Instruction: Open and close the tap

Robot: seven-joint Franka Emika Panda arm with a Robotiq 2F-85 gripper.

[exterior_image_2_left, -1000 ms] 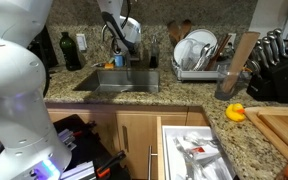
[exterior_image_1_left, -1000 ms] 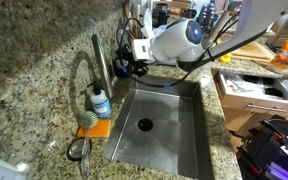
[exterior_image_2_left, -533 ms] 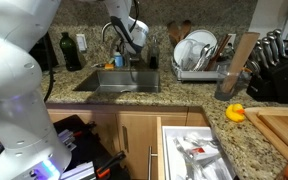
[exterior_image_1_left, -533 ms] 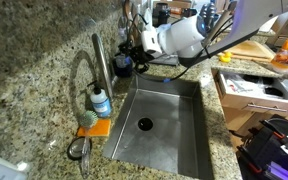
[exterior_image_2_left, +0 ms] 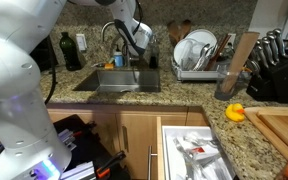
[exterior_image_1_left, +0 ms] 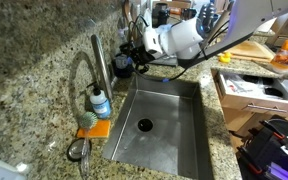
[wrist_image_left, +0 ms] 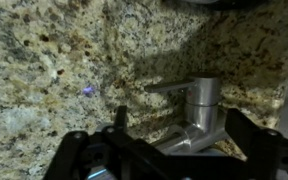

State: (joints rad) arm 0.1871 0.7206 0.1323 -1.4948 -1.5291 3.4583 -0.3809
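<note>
speckled granite counter surrounds a steel sink; gripper spread wide, facing the tap.

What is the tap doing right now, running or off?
Off, it seems: in an exterior view no water falls from the tap, and the sink basin shows no stream or puddle.

Item: tap, brushed-silver metal.
Form: straight column, high arched gooseneck spout.
Pose: upright.
Place: just beside the sink, at its rim.
Lever: short, jutting sideways from the cylindrical body in the wrist view.
</note>
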